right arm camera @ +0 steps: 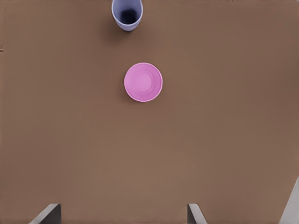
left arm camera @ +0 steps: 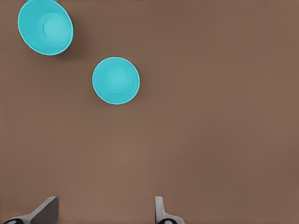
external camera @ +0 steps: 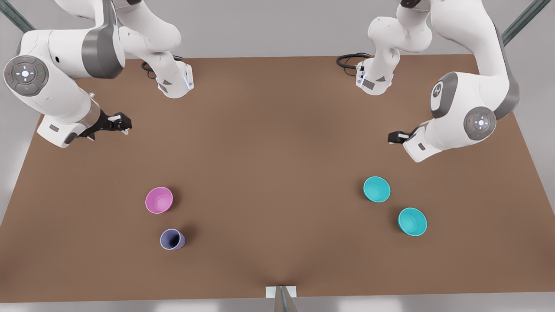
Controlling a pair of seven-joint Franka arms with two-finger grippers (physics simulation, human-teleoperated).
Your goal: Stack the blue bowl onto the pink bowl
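Work is starting from the front view's left, where the right end effector point(external camera: 119, 122) is hanging above the table point(external camera: 277, 143), well apart from everything on it; in its wrist view the fingers point(right arm camera: 49, 213) are standing wide apart and holding nothing. This arm is waiting.

The pink bowl point(external camera: 158, 199) is sitting upright and empty, with a lavender cup point(external camera: 172, 239) just beside it, apart and not touching. The cup is looking like the 1 thing to mind when lowering a bowl there.

Across a broad bare stretch, 2 blue bowls are sitting near each other without touching. The blue bowl point(external camera: 376, 189) closer to the left end effector point(external camera: 396, 138) is looking like the easier pick; the second blue bowl point(external camera: 412, 221) is lying beyond it and is not blocking the approach.

The left end effector is hovering above the table short of that bowl, its fingers point(left arm camera: 46, 210) spread wide and empty.

Judging by its look, the bowl is handling as light, stiff, smooth plastic, likely slippery. A pinch on the rim, 1 finger inside the wall and 1 outside, is seeming the best hold.
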